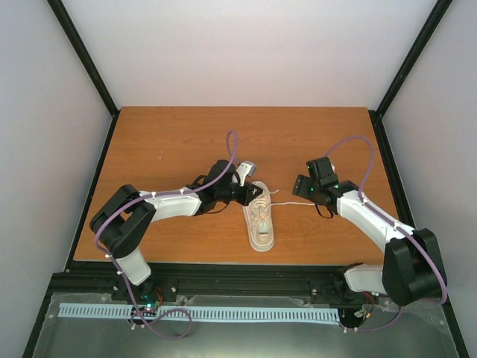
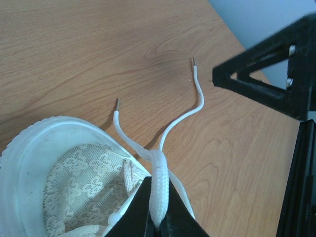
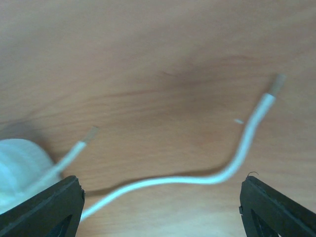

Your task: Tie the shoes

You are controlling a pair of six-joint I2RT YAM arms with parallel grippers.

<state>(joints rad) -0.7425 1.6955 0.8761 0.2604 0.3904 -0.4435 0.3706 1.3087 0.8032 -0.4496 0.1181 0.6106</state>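
The cream sneaker (image 1: 260, 220) lies mid-table, lengthwise toward me. My left gripper (image 1: 246, 195) sits at its far end, shut on a white lace (image 2: 159, 187) that runs up between the black fingers (image 2: 134, 212) in the left wrist view. Beyond the pinch the lace splits into two loose ends (image 2: 185, 114) lying on the wood past the shoe's rim (image 2: 29, 143). My right gripper (image 1: 301, 186) is open, to the right of the shoe, over one loose lace end (image 3: 212, 177); its fingers (image 3: 47, 210) stand far apart on either side of it, not touching.
The wooden table (image 1: 171, 149) is bounded by a black frame, with white walls behind. The right arm's black gripper (image 2: 276, 84) shows at the right edge of the left wrist view.
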